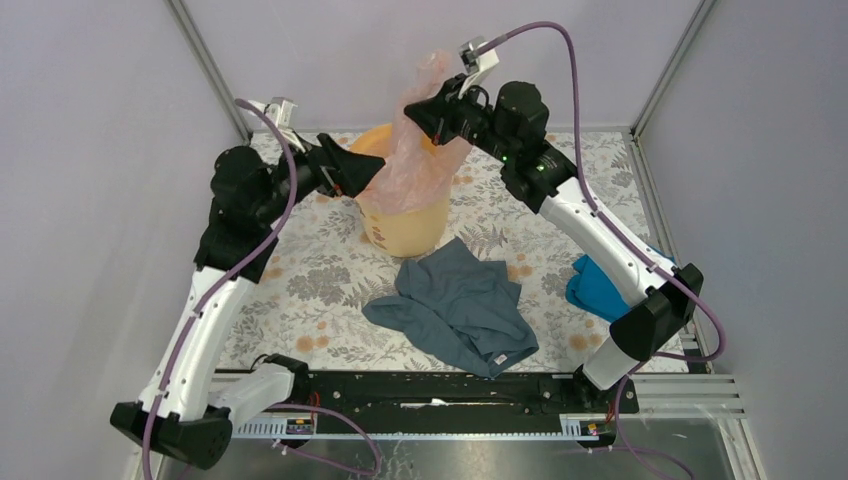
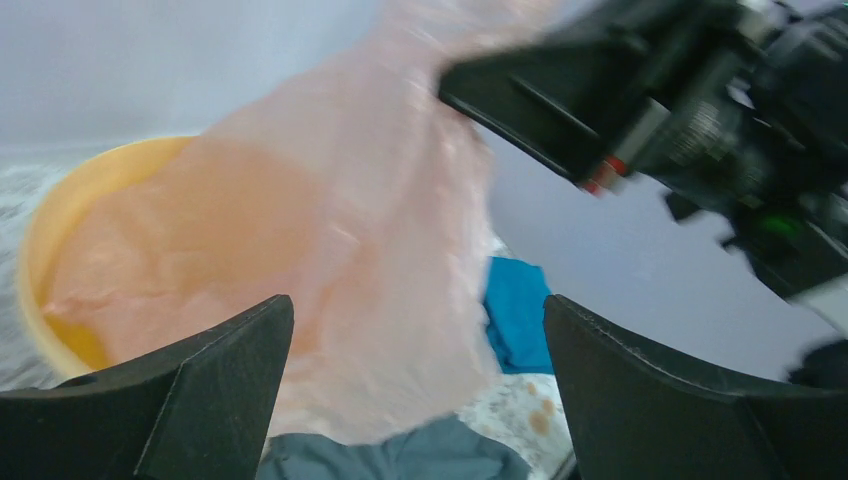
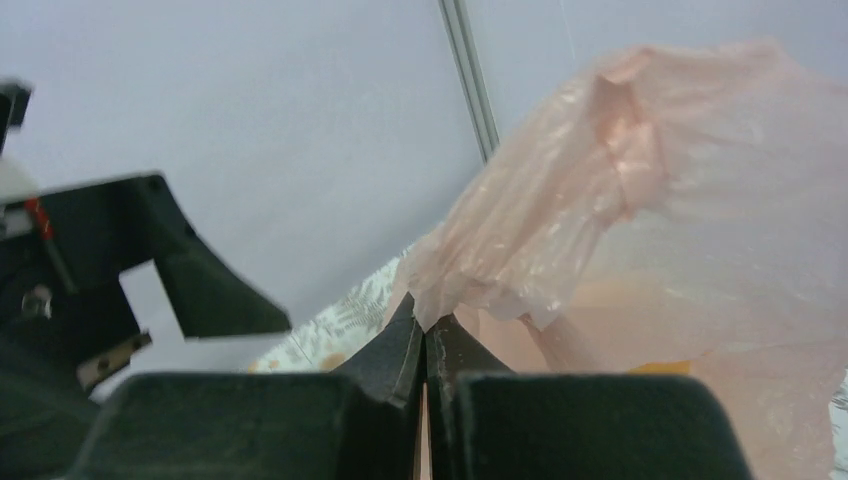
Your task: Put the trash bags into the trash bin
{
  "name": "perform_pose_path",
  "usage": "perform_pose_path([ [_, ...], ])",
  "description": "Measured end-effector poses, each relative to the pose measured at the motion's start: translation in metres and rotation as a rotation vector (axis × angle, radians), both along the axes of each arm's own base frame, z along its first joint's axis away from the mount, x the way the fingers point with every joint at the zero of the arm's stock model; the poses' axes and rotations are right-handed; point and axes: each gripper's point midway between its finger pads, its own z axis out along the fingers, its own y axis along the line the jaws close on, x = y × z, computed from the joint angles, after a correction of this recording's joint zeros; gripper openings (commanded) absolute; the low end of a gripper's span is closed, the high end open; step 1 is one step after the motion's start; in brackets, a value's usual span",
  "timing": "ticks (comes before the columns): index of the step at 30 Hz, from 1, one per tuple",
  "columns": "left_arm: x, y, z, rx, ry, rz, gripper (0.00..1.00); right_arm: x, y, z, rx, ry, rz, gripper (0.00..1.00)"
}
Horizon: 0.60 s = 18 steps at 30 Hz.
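Observation:
The pale-pink trash bag (image 1: pixel 418 150) hangs from my right gripper (image 1: pixel 414 110), which is shut on its upper edge above the bin. The bag's lower part drapes into and over the yellow-orange trash bin (image 1: pixel 405 228). In the right wrist view the shut jaws (image 3: pixel 428 325) pinch the film of the bag (image 3: pixel 640 200). My left gripper (image 1: pixel 372 172) is open, just left of the bag at the bin's rim. In the left wrist view the bag (image 2: pixel 370 240) fills the gap ahead of the fingers, with the bin (image 2: pixel 60 210) at left.
A grey-blue garment (image 1: pixel 460 305) lies crumpled on the floral mat in front of the bin. A bright blue folded cloth (image 1: pixel 597 288) lies at the right by the right arm. Grey walls and metal frame posts close in the back and sides.

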Motion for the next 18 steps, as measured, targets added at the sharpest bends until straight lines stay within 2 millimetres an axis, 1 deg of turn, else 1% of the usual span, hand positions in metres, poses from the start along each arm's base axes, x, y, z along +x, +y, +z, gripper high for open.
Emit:
perform_pose_path([
  [2, -0.019, -0.008, 0.011, -0.038, -0.056, -0.082, 0.99, 0.001, -0.002, 0.013, 0.047, 0.013, -0.019, 0.0],
  [4, -0.031, -0.016, 0.014, -0.064, -0.085, -0.151, 0.99, 0.003, -0.002, 0.027, 0.098, 0.024, -0.034, 0.0],
  [5, -0.034, -0.019, 0.013, -0.07, -0.088, -0.174, 0.99, 0.005, -0.001, 0.034, 0.125, 0.027, -0.034, 0.0],
  [7, -0.032, -0.021, 0.008, -0.071, -0.078, -0.185, 0.94, 0.008, 0.003, 0.044, 0.173, 0.034, -0.03, 0.0],
  [9, -0.019, -0.019, -0.006, -0.063, -0.025, -0.145, 0.86, 0.013, 0.008, 0.043, 0.207, 0.053, -0.026, 0.0],
  [11, -0.002, -0.012, -0.025, -0.051, 0.05, -0.059, 0.82, 0.021, 0.017, 0.036, 0.228, 0.082, -0.012, 0.0],
  [13, 0.012, -0.004, -0.043, -0.033, 0.111, 0.024, 0.79, 0.031, 0.03, 0.022, 0.232, 0.12, 0.005, 0.0],
  [14, 0.017, 0.0, -0.051, -0.027, 0.134, 0.059, 0.78, 0.036, 0.037, 0.012, 0.227, 0.143, 0.014, 0.0],
  [16, 0.023, 0.008, -0.07, -0.016, 0.177, 0.118, 0.74, 0.043, 0.05, -0.015, 0.207, 0.203, 0.029, 0.0],
  [18, 0.026, 0.014, -0.091, -0.007, 0.221, 0.163, 0.7, 0.044, 0.06, -0.043, 0.182, 0.261, 0.042, 0.0],
])
